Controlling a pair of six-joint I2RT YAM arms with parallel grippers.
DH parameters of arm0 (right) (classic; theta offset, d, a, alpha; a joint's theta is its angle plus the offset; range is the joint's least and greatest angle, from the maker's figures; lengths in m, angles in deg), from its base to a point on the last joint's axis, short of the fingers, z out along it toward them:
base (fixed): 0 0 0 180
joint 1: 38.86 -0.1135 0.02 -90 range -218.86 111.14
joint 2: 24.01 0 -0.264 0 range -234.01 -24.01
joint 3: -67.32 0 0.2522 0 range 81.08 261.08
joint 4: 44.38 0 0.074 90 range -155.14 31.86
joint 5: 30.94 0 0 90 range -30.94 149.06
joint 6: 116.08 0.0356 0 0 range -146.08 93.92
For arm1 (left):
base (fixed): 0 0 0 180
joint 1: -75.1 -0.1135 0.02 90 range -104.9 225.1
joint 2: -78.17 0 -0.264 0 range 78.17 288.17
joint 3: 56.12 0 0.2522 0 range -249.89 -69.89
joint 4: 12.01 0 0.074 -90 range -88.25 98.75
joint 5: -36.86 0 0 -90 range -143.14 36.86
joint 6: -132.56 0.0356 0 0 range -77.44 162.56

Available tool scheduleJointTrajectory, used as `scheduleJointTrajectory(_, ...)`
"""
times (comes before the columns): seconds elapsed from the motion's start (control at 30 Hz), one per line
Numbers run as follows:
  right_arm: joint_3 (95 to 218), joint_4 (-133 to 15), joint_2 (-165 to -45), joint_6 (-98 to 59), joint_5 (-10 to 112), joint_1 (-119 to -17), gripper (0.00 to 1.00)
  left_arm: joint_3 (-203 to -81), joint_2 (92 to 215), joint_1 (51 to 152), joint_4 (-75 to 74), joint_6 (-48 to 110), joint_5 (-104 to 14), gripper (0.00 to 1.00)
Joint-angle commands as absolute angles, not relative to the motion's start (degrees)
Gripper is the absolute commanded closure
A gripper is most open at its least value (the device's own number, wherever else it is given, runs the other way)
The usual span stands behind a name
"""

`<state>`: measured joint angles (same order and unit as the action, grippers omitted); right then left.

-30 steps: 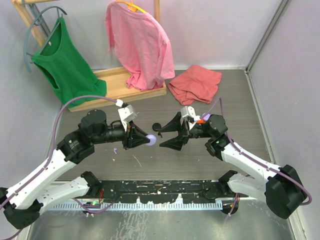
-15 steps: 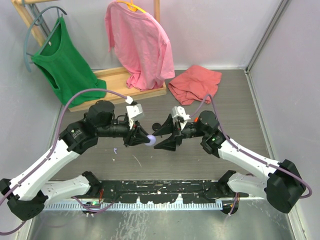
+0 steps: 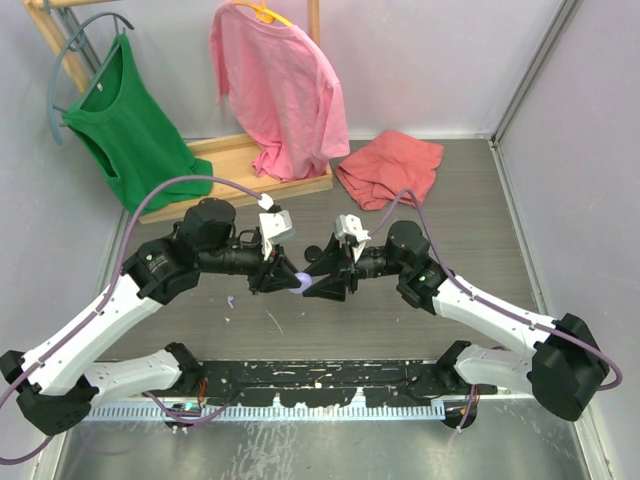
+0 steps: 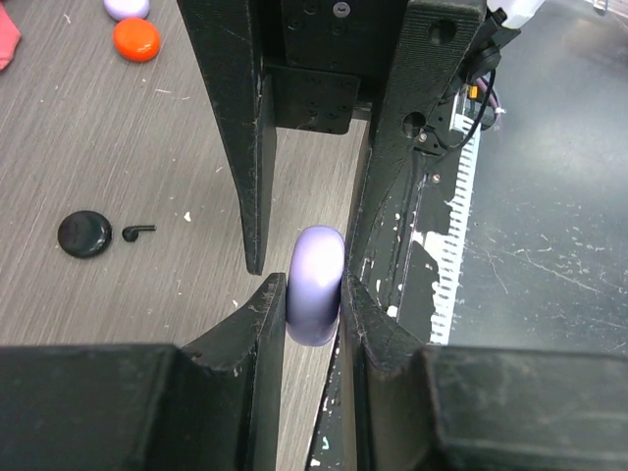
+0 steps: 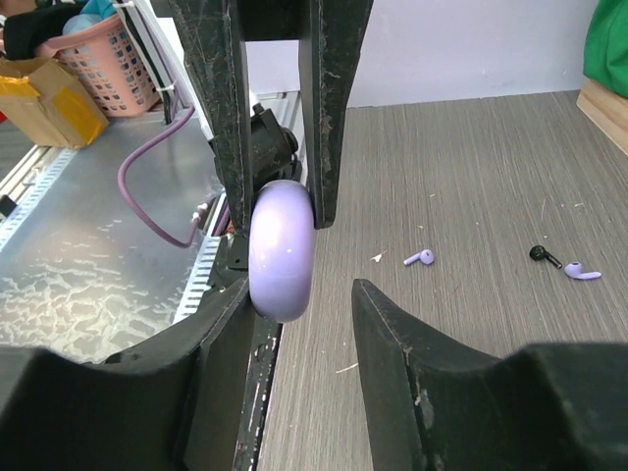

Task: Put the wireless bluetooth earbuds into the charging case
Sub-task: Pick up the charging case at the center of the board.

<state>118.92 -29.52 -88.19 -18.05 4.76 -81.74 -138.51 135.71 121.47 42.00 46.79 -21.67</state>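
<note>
1. Top external view: I have both arms meeting over the middle of the tabletop (image 3: pixel 500 220), with the lavender charging case (image 3: pixel 301 283) held in the air between them.
2. Both wrist views show the charging case edge-on as a smooth rounded puck. From here I cannot tell whether its lid is open or whether any bud sits inside.
3. My left hand (image 4: pixel 314 294) pinches the case across its two broad faces, with a finger pressed tight against each side.
4. My right hand (image 5: pixel 299 294) comes at the same case from the opposite side, its fingers spread and straddling it. One finger lies against the case, and the other stands clear with a gap of tabletop showing between.
5. None of the earbuds is in either hand; all lie loose on the tabletop, well apart from the raised case.
6. Right wrist view: one lavender earbud (image 5: pixel 420 258) lies alone on the wood grain. Farther right, a black earbud (image 5: pixel 543 255) rests just beside a second lavender earbud (image 5: pixel 583 272).
7. Left wrist view: a black earbud lies just beside a black disc (image 4: pixel 84 235). A red-orange disc (image 4: pixel 136 39) and a lavender disc (image 4: pixel 127 7) sit close together at the top edge.
</note>
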Motion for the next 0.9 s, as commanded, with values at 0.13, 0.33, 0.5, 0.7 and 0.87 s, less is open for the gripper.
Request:
scheduleJointTrajectory(0.13,121.42,-27.43,-88.34,-18.87,6.51,-82.92,0.54,-141.59,136.06,122.83,42.09,48.18,-22.87,1.00)
scheduleJointTrajectory(0.33,121.07,-26.34,-88.74,-18.55,6.79,-83.26,0.61,-141.45,135.70,123.37,41.75,48.18,-23.78,1.00)
scheduleJointTrajectory(0.5,119.98,-25.71,-88.22,-19.92,7.56,-83.27,0.77,-140.49,134.97,123.56,41.26,47.81,-24.42,0.89)
scheduleJointTrajectory(0.7,117.67,-24.43,-86.80,-22.27,9.64,-83.30,0.94,-135.93,131.50,123.60,36.14,44.77,-26.00,0.63)
scheduleJointTrajectory(0.87,114.80,-20.81,-85.49,-22.12,11.18,-83.33,0.99,-131.25,128.18,123.61,30.42,42.03,-28.51,0.50)
